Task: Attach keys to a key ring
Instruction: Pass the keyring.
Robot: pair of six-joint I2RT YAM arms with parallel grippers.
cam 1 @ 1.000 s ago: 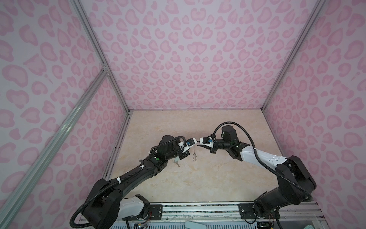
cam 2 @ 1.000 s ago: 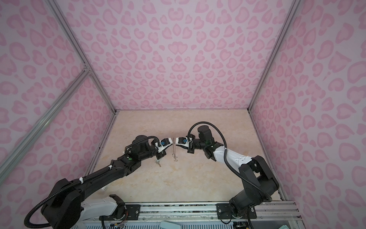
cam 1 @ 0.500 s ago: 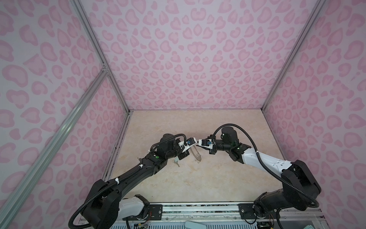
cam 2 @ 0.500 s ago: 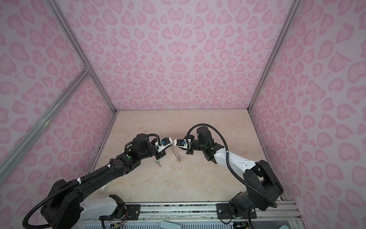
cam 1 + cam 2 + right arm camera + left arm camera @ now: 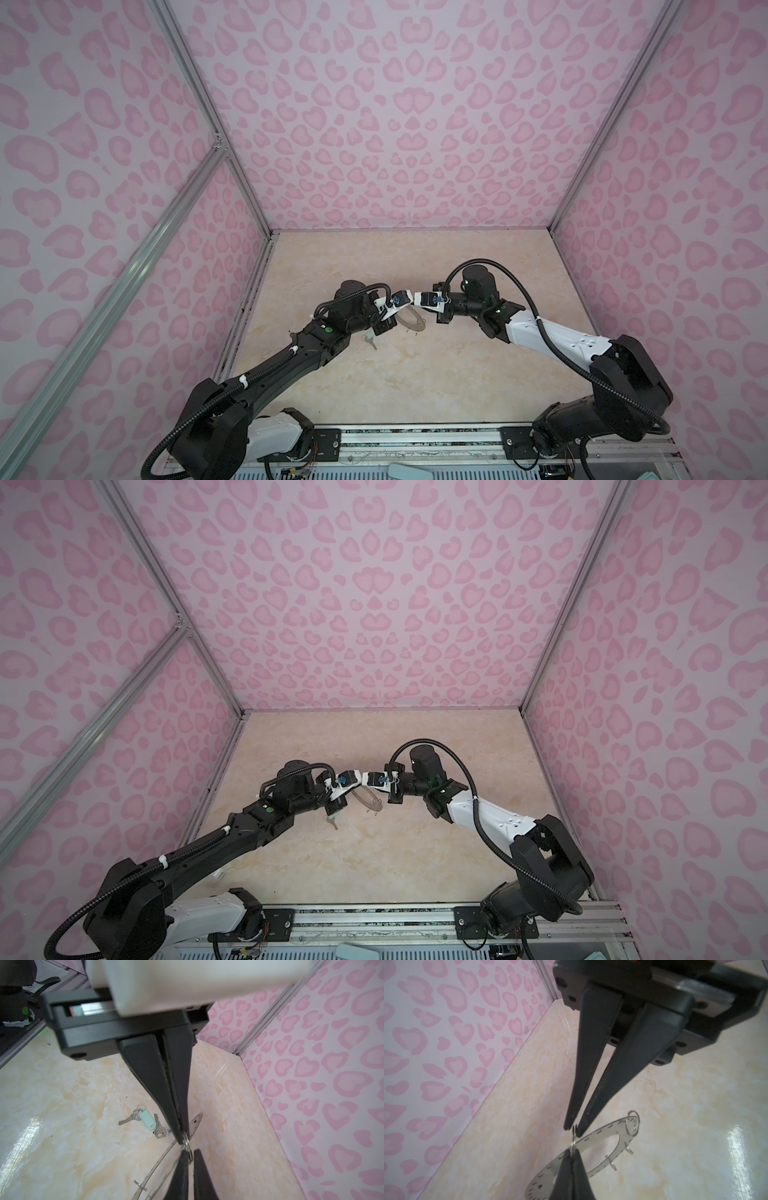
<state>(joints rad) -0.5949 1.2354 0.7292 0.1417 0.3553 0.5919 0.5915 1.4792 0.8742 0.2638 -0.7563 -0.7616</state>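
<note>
Two arms off the base rail (image 5: 415, 432), and they don't match! The left arm (image 5: 291, 365): white shell right at the rail, then black all the way out, white cable ties, a green light far from the rail. The right arm (image 5: 552, 336): black joints by the rail, a long white link beyond, dotted with small holes. Ribbed black cables (image 5: 536, 316) loop along both. White wrist blocks (image 5: 432, 300) with blue marks at the ends farthest from the rail. Close in, the right gripper (image 5: 573, 1130): black block, dark screws, long tapering black fingers (image 5: 589, 1064). And the left gripper (image 5: 180, 1138): same wedge fingers under a white housing.
</note>
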